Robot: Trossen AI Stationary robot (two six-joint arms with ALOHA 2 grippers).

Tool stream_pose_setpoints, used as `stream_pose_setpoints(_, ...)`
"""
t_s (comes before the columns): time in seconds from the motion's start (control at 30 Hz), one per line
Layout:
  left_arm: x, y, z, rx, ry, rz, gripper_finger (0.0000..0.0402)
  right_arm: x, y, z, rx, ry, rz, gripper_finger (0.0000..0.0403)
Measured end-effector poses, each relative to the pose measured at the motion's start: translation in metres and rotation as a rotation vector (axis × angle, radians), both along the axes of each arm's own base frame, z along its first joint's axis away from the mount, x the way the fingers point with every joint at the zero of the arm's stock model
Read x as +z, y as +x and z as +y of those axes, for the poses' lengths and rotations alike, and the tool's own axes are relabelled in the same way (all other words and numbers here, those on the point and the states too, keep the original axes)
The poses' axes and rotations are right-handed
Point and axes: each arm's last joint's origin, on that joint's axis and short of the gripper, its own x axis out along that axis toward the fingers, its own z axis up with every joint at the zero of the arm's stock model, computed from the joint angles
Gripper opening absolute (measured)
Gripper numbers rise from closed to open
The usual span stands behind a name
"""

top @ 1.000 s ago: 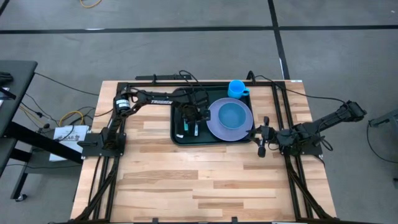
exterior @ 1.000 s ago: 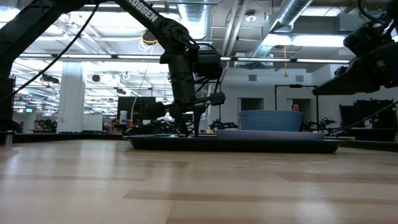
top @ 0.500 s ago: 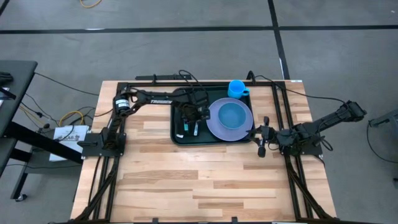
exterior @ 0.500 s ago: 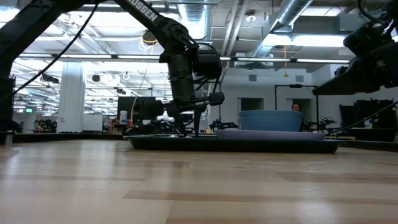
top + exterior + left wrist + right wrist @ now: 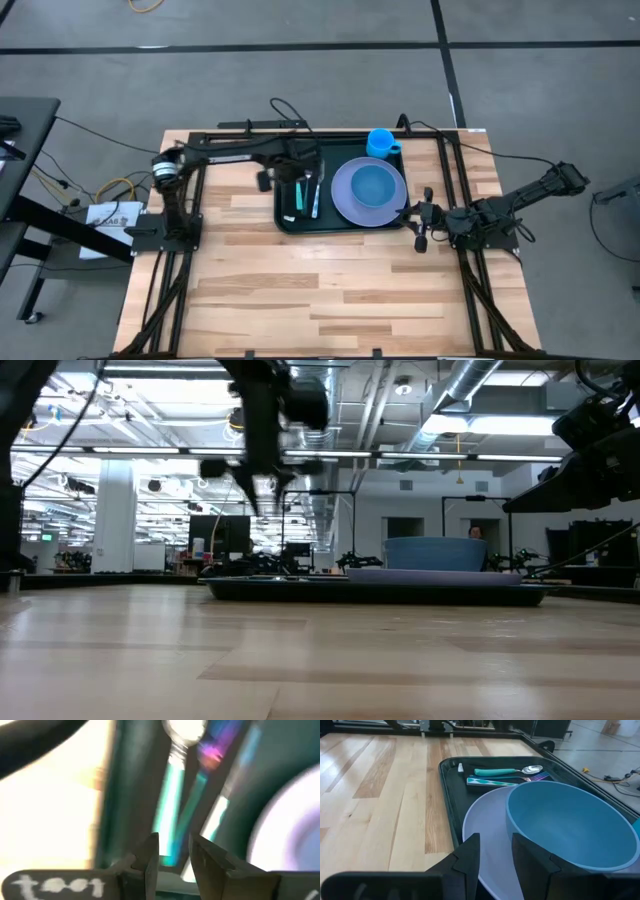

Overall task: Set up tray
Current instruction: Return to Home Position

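Observation:
The dark green tray (image 5: 286, 224) lies on the far middle of the table. On it stand a lilac plate (image 5: 345, 205) with a blue bowl (image 5: 374, 184), and a blue cup (image 5: 380, 142) in the far right corner. A teal-handled spoon (image 5: 505, 770) and fork (image 5: 495, 782) lie side by side in its left part (image 5: 306, 196). My left gripper (image 5: 288, 172) hangs above the tray's left part (image 5: 258, 495), fingers pointing down with a narrow gap (image 5: 174, 855), holding nothing. My right gripper (image 5: 415, 215) waits off the tray's right edge, narrowly open (image 5: 496, 845).
Black frame rails (image 5: 452, 180) run along the table's left, right and far sides, with cables (image 5: 290, 118) behind the tray. Bare wood (image 5: 320, 290) fills the near half of the table. The room behind shows in the low view.
My left gripper has risen from the cutlery in the tray and swung up toward the table's left and far side, blurred in motion. The spoon and fork stay lying in the tray's left part.

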Motion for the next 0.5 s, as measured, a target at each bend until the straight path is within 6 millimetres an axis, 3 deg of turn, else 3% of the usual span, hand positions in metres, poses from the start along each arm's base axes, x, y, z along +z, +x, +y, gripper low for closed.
stream_pose_setpoints(0.27,0.067,-0.082,-0.027,0.183,0.266,0.324,0.0094,0.0,0.0,0.0,0.0,0.0,0.0,0.0107)
stream_pose_setpoints(0.33,0.073,-0.091,-0.028,0.214,0.35,0.296,0.0094,0.0,0.0,0.0,0.0,0.0,0.0,0.0107)
stream_pose_setpoints(0.5,0.073,-0.109,-0.026,0.025,0.489,0.372,0.0094,0.0,0.0,0.0,0.0,0.0,0.0,0.0107)
